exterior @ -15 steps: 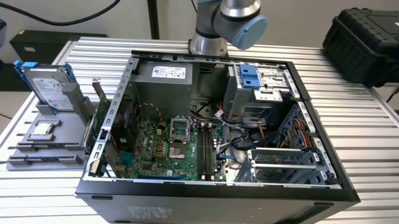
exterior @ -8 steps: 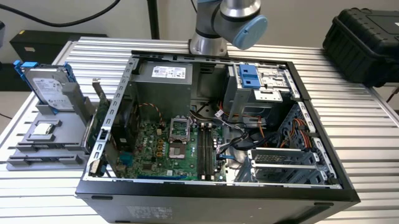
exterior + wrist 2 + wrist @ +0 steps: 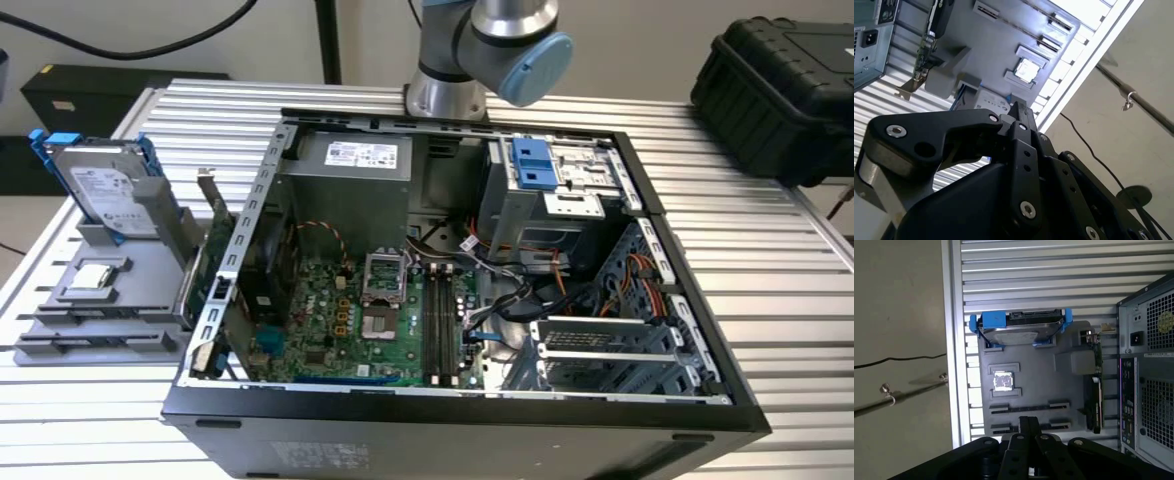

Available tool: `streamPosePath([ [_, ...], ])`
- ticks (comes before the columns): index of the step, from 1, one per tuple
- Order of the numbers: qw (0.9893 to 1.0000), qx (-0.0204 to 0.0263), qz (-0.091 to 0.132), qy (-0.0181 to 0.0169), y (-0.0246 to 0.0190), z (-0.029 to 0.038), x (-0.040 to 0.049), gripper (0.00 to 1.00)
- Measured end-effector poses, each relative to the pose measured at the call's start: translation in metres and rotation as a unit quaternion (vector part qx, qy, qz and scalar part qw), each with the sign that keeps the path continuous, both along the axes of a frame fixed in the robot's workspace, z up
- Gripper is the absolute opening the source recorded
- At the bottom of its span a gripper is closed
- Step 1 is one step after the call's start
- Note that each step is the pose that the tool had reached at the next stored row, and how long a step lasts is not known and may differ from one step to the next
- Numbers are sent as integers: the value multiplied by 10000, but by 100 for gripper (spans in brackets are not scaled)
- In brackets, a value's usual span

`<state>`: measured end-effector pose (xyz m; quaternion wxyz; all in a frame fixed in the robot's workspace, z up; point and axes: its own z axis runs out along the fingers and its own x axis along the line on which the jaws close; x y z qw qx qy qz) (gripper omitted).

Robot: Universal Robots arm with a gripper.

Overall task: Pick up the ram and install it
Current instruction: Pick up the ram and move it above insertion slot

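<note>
Hand (image 3: 1026, 420) in the first wrist view: both fingers are pressed together at the tips, clenched, with nothing seen between them. The second wrist view shows the same (image 3: 1016, 107).

Directly past the fingertips lies a grey tray (image 3: 1064, 390) on the ribbed desk (image 3: 1029, 280). Its two long holders (image 3: 1029, 408) sit nearest the hand, and each holds a thin dark stick on edge. Further out the tray carries a small square chip (image 3: 1002, 381) and a hard drive (image 3: 1019, 332). A green card (image 3: 1094, 400) stands on edge at the tray's side, toward the computer case (image 3: 1149, 365).

Ram (image 3: 435, 320): judged to be the long thin stick in either of the tray's long holders, outside the case. Its long axis runs from left to right in the exterior view. It lies on the tray, just past the fingertips.
</note>
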<state>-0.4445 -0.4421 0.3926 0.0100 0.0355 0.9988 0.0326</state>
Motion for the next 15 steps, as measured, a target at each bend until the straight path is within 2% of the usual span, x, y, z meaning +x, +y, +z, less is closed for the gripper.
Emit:
streamPosePath([
  [5,10000,0,0,0,-10,0,-1,0],
  [15,10000,0,0,8,-56,-1,4,0],
])
